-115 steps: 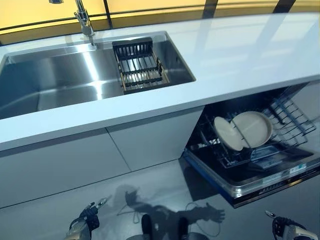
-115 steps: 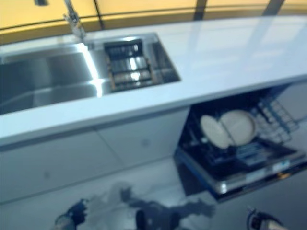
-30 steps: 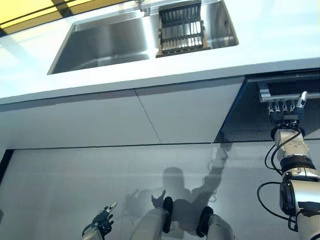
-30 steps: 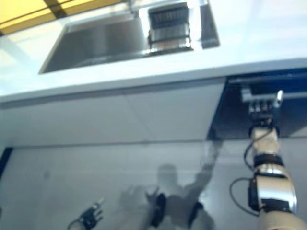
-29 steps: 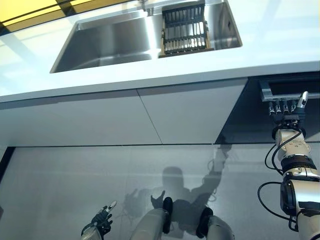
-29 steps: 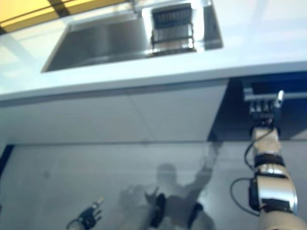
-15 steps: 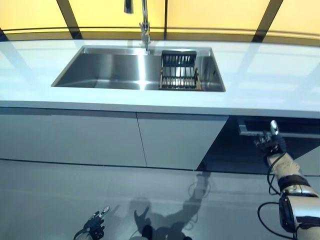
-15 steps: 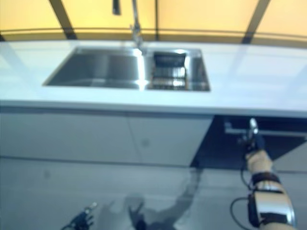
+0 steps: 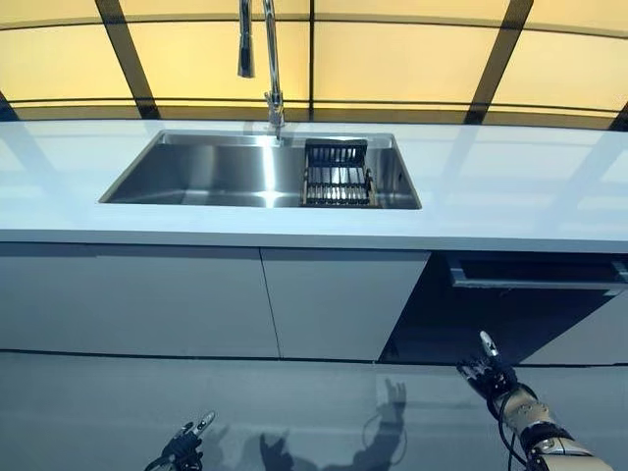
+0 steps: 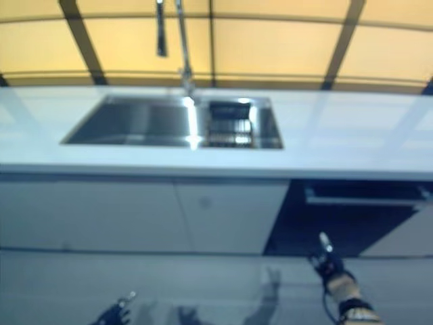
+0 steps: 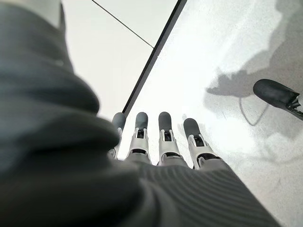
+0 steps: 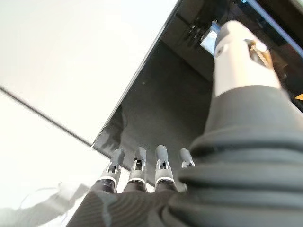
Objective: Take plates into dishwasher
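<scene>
No plate shows in any view. The dishwasher (image 9: 491, 319) is under the counter at the right, its dark door shut, with a silver handle (image 9: 535, 286) along the top. My right hand (image 9: 488, 373) hangs low in front of the door, apart from it, fingers straight and empty; its fingers (image 12: 137, 170) point toward the dark door (image 12: 161, 109) in the right wrist view. My left hand (image 9: 186, 446) is low at the lower left over the floor, open and empty, fingers (image 11: 165, 137) straight.
A white counter (image 9: 510, 211) runs across, with a steel sink (image 9: 196, 172), a dark dish rack (image 9: 337, 177) in the sink's right end and a tall faucet (image 9: 270, 69). White cabinet doors (image 9: 196, 299) are left of the dishwasher. Grey floor lies below.
The dishwasher, open with plates in its rack earlier, is now shut. My right hand has dropped from the door's handle to low by the floor. The camera has tilted up.
</scene>
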Controlling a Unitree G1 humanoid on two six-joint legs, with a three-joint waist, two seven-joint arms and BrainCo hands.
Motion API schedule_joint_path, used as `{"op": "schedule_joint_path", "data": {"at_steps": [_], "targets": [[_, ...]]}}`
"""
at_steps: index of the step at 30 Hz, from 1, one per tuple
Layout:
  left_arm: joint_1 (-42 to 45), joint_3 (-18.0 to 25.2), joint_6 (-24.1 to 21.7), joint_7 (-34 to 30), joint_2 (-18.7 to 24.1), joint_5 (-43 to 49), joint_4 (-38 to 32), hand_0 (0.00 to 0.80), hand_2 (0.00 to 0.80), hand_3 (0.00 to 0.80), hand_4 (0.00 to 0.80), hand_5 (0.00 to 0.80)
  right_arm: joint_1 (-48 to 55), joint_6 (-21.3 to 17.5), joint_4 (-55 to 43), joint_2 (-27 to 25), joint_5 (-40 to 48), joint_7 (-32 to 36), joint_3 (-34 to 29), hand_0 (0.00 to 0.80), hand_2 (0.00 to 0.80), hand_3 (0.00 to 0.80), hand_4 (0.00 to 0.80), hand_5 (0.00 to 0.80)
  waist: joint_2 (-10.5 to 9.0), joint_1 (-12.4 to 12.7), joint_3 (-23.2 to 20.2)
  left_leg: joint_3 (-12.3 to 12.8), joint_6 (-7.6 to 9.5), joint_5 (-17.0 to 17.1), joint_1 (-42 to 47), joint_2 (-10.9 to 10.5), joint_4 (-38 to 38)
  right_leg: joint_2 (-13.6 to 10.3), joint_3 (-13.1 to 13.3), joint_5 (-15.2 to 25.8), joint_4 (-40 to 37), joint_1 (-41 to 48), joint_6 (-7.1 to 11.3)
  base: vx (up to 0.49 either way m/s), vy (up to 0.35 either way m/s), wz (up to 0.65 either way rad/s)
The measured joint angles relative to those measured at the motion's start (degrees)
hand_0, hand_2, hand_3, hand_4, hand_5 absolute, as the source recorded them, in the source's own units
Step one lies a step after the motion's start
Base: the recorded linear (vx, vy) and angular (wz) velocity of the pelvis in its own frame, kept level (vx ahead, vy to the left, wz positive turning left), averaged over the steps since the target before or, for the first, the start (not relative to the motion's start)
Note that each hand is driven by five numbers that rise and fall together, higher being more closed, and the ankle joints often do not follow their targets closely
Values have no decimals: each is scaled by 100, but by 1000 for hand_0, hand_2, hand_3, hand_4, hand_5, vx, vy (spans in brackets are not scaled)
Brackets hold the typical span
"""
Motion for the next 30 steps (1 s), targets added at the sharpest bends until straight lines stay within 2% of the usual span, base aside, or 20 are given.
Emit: {"op": "schedule_joint_path", "data": {"at_steps": [4, 9, 13, 18, 22, 26, 30], "targets": [[8, -65, 6, 68, -5, 425, 90, 0, 0, 0, 0, 0, 425, -59, 104, 244, -1262, -79, 485, 0, 0, 0, 0, 0, -78, 1, -95, -40, 2, 2, 10, -4, -2, -1, -13, -1, 0, 43, 0, 35, 22, 6], [-33, -524, 336, 135, -17, 1673, 472, 0, 0, 0, 0, 0, 895, -169, 220, 640, -2522, -175, 1077, 0, 0, 0, 0, 0, -52, -73, -112, -142, 27, 22, 1, -29, -20, -31, -117, -9, -2, 93, 6, 38, 21, 13], [-18, -966, 879, 143, -108, 2626, 779, 0, 0, 0, 0, 0, 1171, -66, 326, 1056, -2662, -208, 1347, 0, 0, 0, 0, 0, -8, -199, -142, -154, 50, 13, 11, -35, -21, -41, -132, -25, -1, 104, -7, 57, 43, 3], [-1, -981, 1415, 194, -354, 2751, 854, 0, 0, 0, 0, 0, 1472, 124, 551, 1345, -2742, -170, 1430, 0, 0, 0, 0, 0, 92, -316, -208, -143, 54, 9, 83, -40, -32, -51, -120, -38, -1, 167, -5, 47, 37, -1], [-26, -1053, 1535, 244, -535, 2830, 843, 0, 0, 0, 0, 0, 1641, 130, 558, 1397, -2899, -253, 1474, 0, 0, 0, 0, 0, 138, -328, -268, -138, 55, 9, 86, -33, -32, -46, -112, -41, -2, 164, -9, 0, 0, 0], [-10, -1132, 1635, 323, -570, 2825, 844, 0, 0, 0, 0, 0, 1591, 190, 554, 1380, -3363, -283, 1670, 0, 0, 0, 0, 0, 111, -319, -351, -137, 53, 8, 86, -23, -32, -37, -110, -42, -2, 164, -11, 0, 0, 0], [-9, -1178, 1686, 366, -566, 2819, 842, 0, 0, 0, 0, 0, 1551, 236, 552, 1383, -3464, -326, 1787, 0, 0, 0, 0, 0, 101, -313, -359, -154, 53, 9, 86, -23, -32, -36, -111, -34, -2, 164, 2, 0, 0, 0]]}}
